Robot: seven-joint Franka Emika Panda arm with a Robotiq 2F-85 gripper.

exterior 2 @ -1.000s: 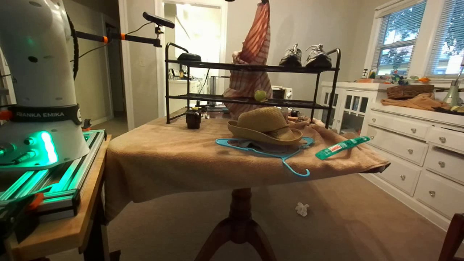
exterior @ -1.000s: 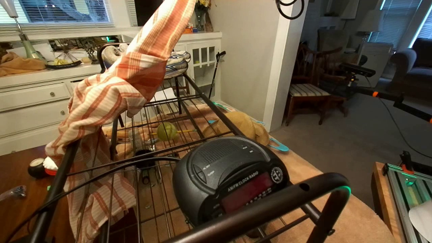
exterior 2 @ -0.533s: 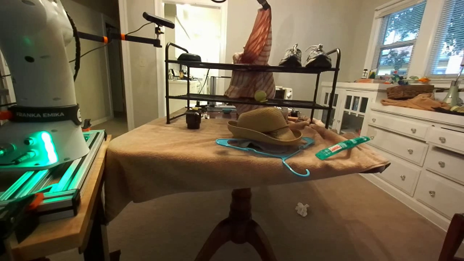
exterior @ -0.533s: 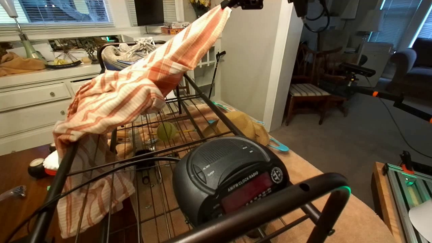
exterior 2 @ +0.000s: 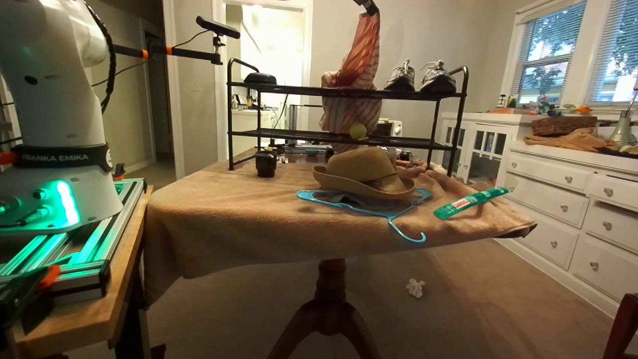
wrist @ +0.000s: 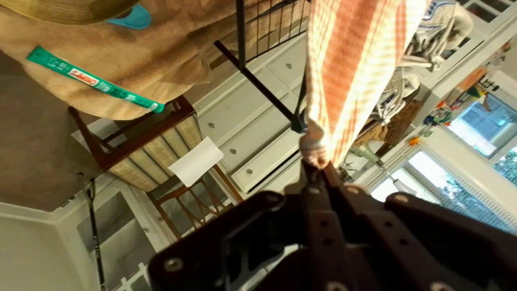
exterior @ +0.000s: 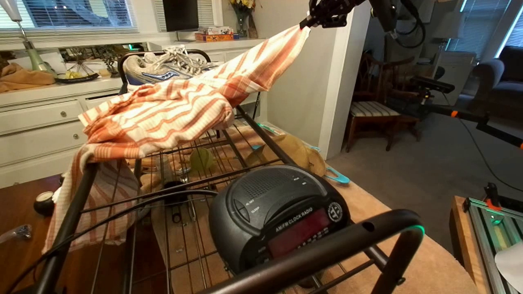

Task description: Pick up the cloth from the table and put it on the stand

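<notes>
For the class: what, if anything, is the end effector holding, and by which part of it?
The end effector holds the plaid cloth by its bunched upper tip, perhaps a corner.

In my wrist view, windows (wrist: pixel 438 176) glare right of the bright cloth (wrist: pixel 355 72); below it, my shadowed gripper (wrist: pixel 321 169) seems slightly blurred.

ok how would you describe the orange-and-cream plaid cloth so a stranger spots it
Find the top of the large black metal wire rack. Draped over its edge, one end held up by the black robot gripper, is the orange-and-cream plaid cloth. Its stripes and loose folds set it apart from the round black clock radio and grey-white sneakers.
</notes>
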